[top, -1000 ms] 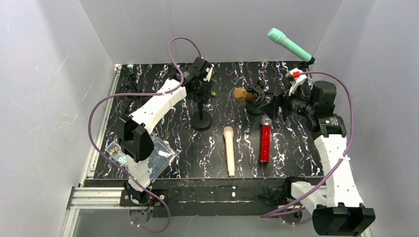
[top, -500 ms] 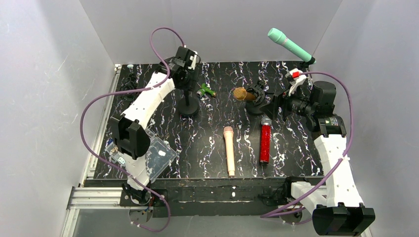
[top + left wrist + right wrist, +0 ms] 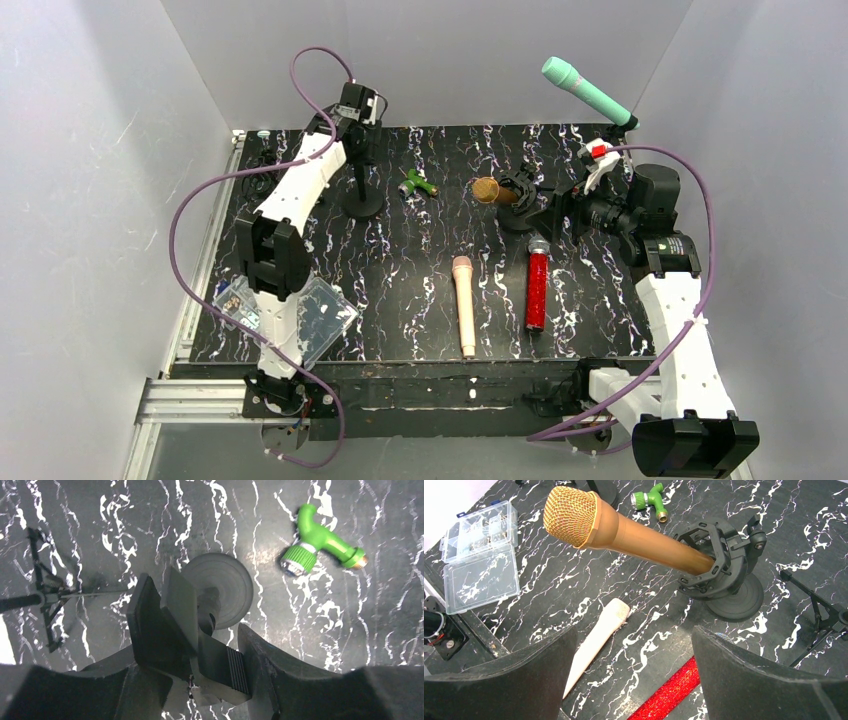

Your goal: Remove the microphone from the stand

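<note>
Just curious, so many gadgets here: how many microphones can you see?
4: a gold microphone clipped in the stand at the back, a teal microphone raised at the back right, a pink microphone and a red microphone lying flat at the front. None seems hidden.

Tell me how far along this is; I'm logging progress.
Done: pink microphone and red microphone lie loose on the table. In hand: left claw grips an empty stand; right claw gapes open before the gold microphone. Left: that one and the teal microphone are still mounted.
</note>
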Robot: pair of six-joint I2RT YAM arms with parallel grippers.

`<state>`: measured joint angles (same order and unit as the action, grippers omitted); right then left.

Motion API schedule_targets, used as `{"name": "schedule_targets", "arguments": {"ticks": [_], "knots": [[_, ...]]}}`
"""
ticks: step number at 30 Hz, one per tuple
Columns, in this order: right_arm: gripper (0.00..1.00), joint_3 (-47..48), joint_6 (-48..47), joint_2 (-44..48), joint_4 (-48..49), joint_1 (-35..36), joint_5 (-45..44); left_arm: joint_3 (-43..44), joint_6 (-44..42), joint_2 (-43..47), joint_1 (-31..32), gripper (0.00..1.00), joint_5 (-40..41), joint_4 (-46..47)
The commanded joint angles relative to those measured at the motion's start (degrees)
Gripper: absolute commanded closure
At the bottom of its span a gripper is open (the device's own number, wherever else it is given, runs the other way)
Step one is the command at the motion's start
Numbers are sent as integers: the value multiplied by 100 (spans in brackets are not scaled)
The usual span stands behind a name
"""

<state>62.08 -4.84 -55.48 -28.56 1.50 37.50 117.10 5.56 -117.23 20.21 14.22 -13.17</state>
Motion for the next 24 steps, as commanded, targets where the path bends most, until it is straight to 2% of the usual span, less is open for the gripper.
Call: {"name": "schedule_targets", "arguments": {"ticks": [1,4,5,9,13,16,19,20,24], "knots": [[7,204,-160,38,-5,-10,-56,493,202,-158,-233,100,102,-187],[7,320,-241,-8,-110,-18,-33,428,218,-153,-314,100,126,-151],[7,349,-279,-25,-127,-16,-7,388,217,-138,-327,96,114,-144],[7,497,-618,-151,-181,-5,83,246,271,-46,-366,69,8,-150],[8,533,-1109,-261,-193,2,155,191,312,20,-367,60,-178,-163],[10,484,-1477,-340,-97,45,188,227,329,50,-365,48,-211,-230],[10,369,-1930,-434,59,118,194,246,294,94,-365,35,-203,-264],[11,328,-2031,-463,126,161,172,241,268,121,-367,27,-222,-258],[12,169,-2308,-588,467,315,194,297,173,195,-363,6,-312,-251]]}}
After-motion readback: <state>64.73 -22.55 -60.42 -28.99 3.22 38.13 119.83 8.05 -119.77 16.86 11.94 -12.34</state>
